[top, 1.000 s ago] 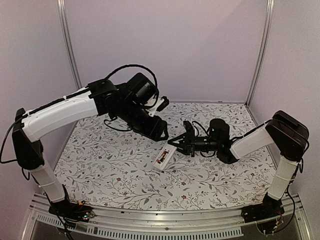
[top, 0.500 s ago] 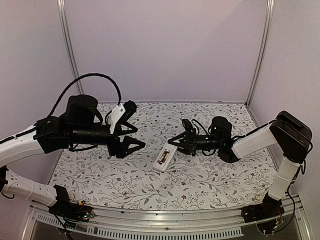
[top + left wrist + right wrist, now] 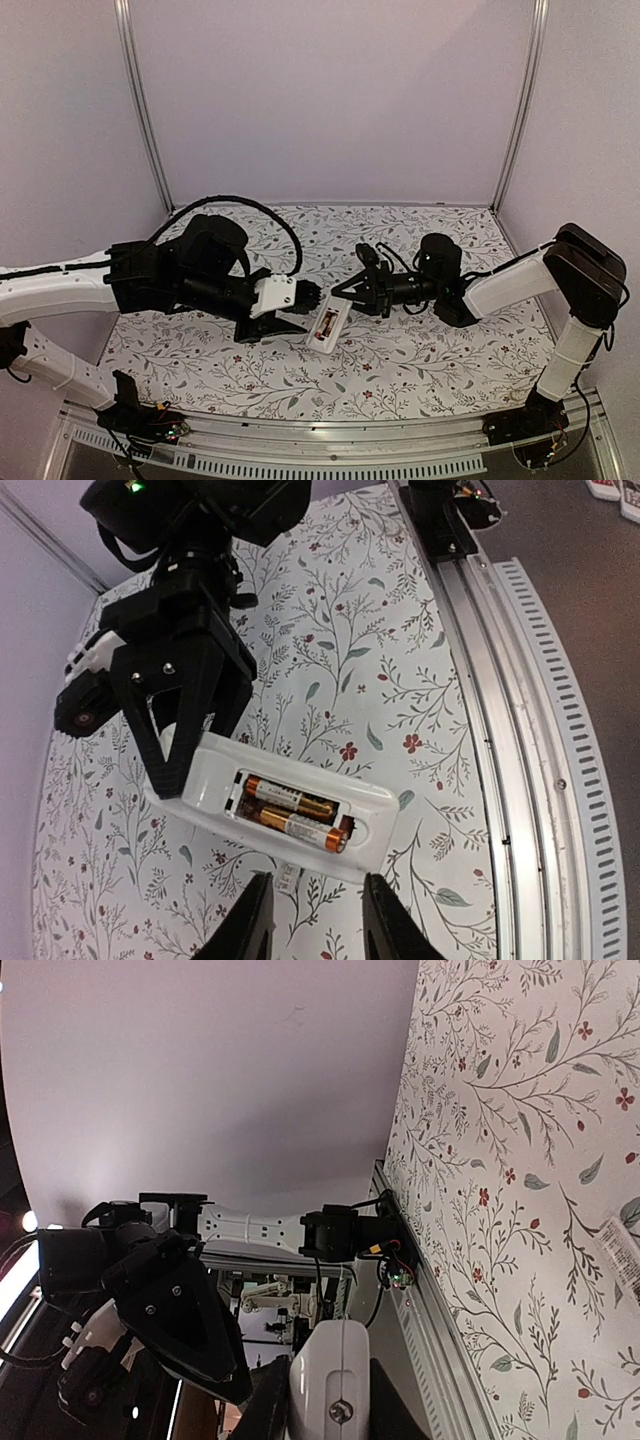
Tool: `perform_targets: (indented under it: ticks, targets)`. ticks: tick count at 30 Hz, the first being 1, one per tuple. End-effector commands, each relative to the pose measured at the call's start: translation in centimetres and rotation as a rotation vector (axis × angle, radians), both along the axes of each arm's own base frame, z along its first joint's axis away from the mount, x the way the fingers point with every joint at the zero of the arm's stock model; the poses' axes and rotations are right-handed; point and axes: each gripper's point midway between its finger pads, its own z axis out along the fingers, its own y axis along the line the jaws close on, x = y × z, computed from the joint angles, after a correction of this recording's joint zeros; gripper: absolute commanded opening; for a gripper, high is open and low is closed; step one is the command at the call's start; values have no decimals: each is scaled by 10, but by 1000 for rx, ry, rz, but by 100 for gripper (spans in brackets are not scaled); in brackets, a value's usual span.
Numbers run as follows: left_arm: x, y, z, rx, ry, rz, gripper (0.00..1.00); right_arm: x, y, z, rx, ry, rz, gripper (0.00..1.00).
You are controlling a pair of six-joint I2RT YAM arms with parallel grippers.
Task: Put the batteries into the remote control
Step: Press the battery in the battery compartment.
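Remote control [image 3: 372, 815] back-up, one end clamped in right gripper [image 3: 192, 752], free end just ahead of left gripper [image 3: 317, 882] | left gripper swung in low from farther back, jaws apart, narrower, empty | batteries [image 3: 290, 810] both in recess, one askew, not fully seated: loading not yet done

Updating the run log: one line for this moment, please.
right gripper: holds white oblong plastic remote | two reddish-gold batteries: in remote | left gripper: open, empty
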Motion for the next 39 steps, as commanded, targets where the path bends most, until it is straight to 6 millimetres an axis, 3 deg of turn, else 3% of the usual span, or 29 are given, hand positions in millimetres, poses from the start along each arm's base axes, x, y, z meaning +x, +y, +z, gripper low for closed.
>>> perform_targets:
  ticks: [1,10,39]
  targets:
    - [-18,-7,-9,70,-51,-128,30,-8,3,16,25,-30,41,0]
    - [-19,-19,-28,140,-79,-149,25,-15,7,16,25,-35,66,0]
    - [-5,-25,-50,244,-125,-128,10,-21,7,25,40,-44,82,0]
